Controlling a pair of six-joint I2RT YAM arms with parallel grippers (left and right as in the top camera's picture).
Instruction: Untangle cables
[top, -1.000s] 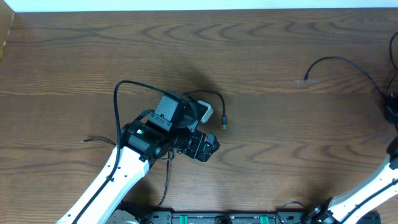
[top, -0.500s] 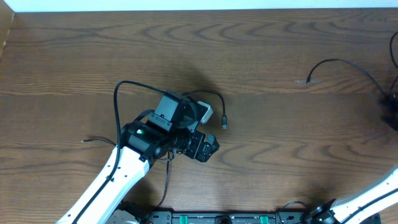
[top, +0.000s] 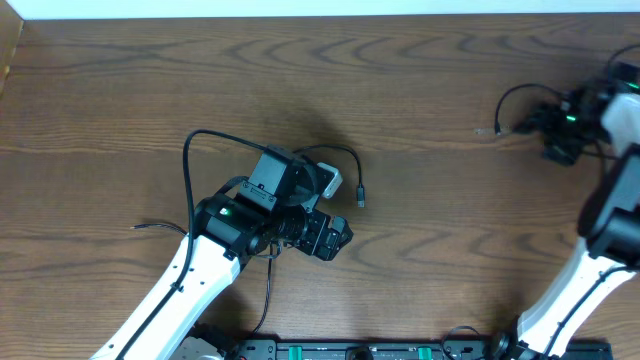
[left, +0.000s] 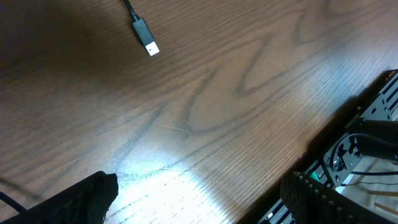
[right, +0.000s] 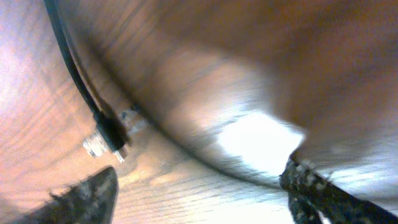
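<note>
The left arm (top: 165, 295) is a white tubular link; behind the left pincer (top: 328, 238) sit black, boxy joint housings with a small green light (top: 224, 211). The right arm (top: 590, 270) is also white, turning black beside the right pincer (top: 540, 128). The fingers (left: 87, 199) are black and rough-textured.

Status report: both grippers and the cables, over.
Left gripper open, empty. Right gripper open, empty, beside one black cable. Second cable's plug lies free ahead of left gripper. Cables well apart.
</note>
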